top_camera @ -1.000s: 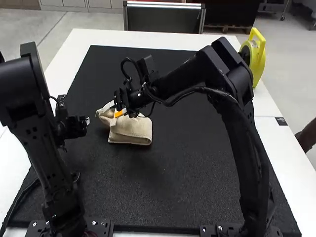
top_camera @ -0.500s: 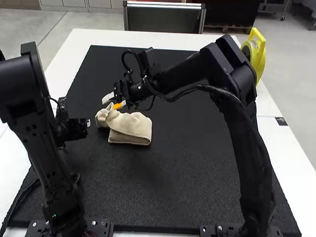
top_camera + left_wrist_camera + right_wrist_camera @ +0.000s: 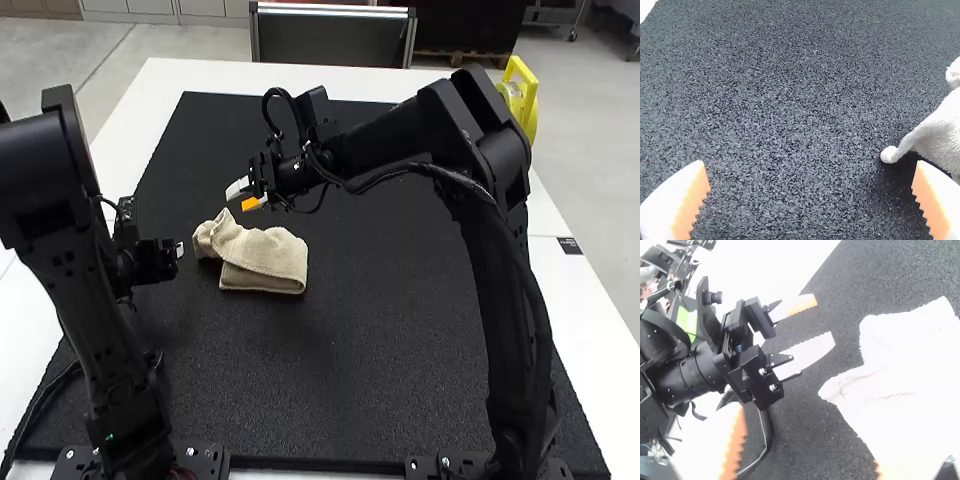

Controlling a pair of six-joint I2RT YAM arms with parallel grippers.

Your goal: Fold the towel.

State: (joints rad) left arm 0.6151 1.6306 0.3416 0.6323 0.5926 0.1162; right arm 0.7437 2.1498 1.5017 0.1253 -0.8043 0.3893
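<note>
The beige towel (image 3: 265,258) lies folded on the black mat, its upper layer rumpled and rising to a small peak at the left end. My right gripper (image 3: 243,198) is open just behind and above that peak, apart from the cloth. To the towel's left, my left gripper (image 3: 179,250) stands open, not touching it. In the left wrist view, a towel corner (image 3: 940,137) is near one finger of the left gripper (image 3: 810,167), nothing between them. In the right wrist view, the towel (image 3: 905,375) lies under the open right gripper (image 3: 809,442).
The black mat (image 3: 400,350) covers most of the white table (image 3: 190,80). A yellow round object (image 3: 522,100) with a handle stands at the back right edge. The left gripper's white fingers face the towel from the side.
My right gripper has come off the towel's left part and moved back and to the right. The upper layer has settled into a rumpled mound. The left arm has kept still.
</note>
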